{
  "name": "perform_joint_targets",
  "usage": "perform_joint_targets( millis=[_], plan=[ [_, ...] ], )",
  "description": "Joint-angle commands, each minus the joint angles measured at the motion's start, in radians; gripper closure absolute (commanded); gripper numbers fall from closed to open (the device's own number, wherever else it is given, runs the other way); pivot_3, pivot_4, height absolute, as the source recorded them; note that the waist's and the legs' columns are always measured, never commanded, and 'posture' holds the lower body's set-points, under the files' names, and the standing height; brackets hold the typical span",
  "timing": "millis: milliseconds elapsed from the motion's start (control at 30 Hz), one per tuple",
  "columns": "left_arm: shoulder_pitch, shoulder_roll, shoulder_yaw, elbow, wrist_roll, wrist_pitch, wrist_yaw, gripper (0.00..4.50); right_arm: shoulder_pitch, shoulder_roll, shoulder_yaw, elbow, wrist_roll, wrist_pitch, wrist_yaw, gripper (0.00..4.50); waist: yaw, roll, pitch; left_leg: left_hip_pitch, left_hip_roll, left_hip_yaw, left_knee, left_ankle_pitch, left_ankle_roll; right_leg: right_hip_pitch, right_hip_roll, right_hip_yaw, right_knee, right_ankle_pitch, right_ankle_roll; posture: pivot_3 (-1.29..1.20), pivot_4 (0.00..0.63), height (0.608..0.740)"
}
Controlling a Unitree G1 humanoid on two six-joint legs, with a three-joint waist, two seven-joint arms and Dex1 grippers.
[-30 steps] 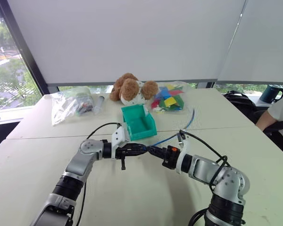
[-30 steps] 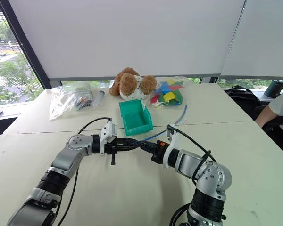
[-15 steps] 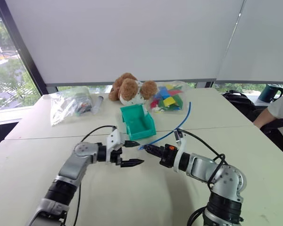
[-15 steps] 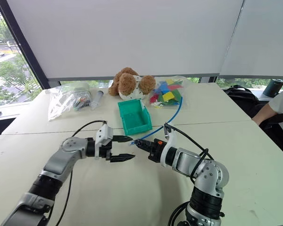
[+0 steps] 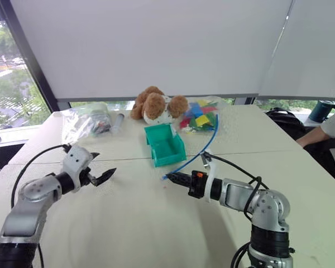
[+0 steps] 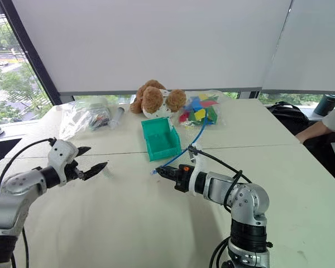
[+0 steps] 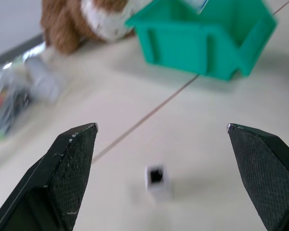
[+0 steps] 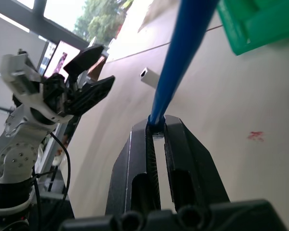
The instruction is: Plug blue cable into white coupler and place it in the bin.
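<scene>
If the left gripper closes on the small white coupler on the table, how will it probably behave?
The white coupler looks tiny and boxy, so probably very light and rigid. Lying loose on the smooth table, it may slide or tip if the left gripper nudges it off-centre.

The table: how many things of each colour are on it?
Teal-green: 1, the bin
Blue: 0, the blue cable is held up in the right gripper
White: 1, the white coupler
Brown: 1, the teddy bear
Clear: 2, the bag of coloured blocks and the other bag
Total: 5
</scene>
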Motion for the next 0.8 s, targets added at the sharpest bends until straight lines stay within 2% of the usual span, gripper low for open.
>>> perform_joint_targets(
  millis=[33, 500, 600, 733, 800],
  plan=[
    [-0.006, -0.030, 0.043, 0.044, -0.047, -0.044, 0.006, 0.07, -0.023, -0.013, 0.018, -0.004, 0.029, -0.033, 0.021, 4.50, 0.000, 0.000, 0.000, 0.000, 0.000, 0.000, 0.000, 0.000, 0.000, 0.000, 0.000, 0.000, 0.000, 0.000, 0.000, 0.00, 0.150, 0.740],
    [-0.166, -0.123, -0.034, 0.559, -0.032, -0.290, -0.119, 0.07, -0.006, -0.028, 0.025, -0.039, 0.055, -0.050, -0.011, 4.50, -0.001, 0.000, 0.000, 0.000, 0.000, 0.000, 0.000, 0.000, 0.000, 0.000, 0.000, 0.000, 0.000, 0.000, 0.000, 0.00, 0.150, 0.740],
    [-0.210, -0.139, -0.045, 0.655, -0.032, -0.327, -0.151, 0.83, -0.003, -0.032, 0.024, -0.045, 0.061, -0.051, -0.020, 4.50, -0.002, 0.000, 0.000, 0.000, -0.001, 0.000, 0.000, 0.000, 0.000, 0.000, 0.000, 0.000, 0.000, 0.000, 0.000, 0.00, 0.150, 0.740],
    [-0.271, -0.160, -0.066, 0.777, -0.007, -0.394, -0.185, 2.83, 0.000, -0.036, 0.023, -0.049, 0.071, -0.052, -0.030, 4.50, -0.002, 0.000, 0.000, 0.000, -0.001, 0.000, 0.000, 0.000, 0.000, 0.000, 0.000, -0.001, 0.000, 0.000, 0.000, 0.00, 0.150, 0.740],
    [-0.304, -0.169, -0.080, 0.817, 0.001, -0.421, -0.207, 3.63, 0.000, -0.039, 0.025, -0.052, 0.074, -0.053, -0.034, 4.50, -0.002, 0.000, 0.000, 0.000, -0.001, 0.000, 0.000, 0.000, 0.000, 0.000, 0.000, 0.000, 0.000, 0.000, 0.000, 0.00, 0.150, 0.740]
  ],
)
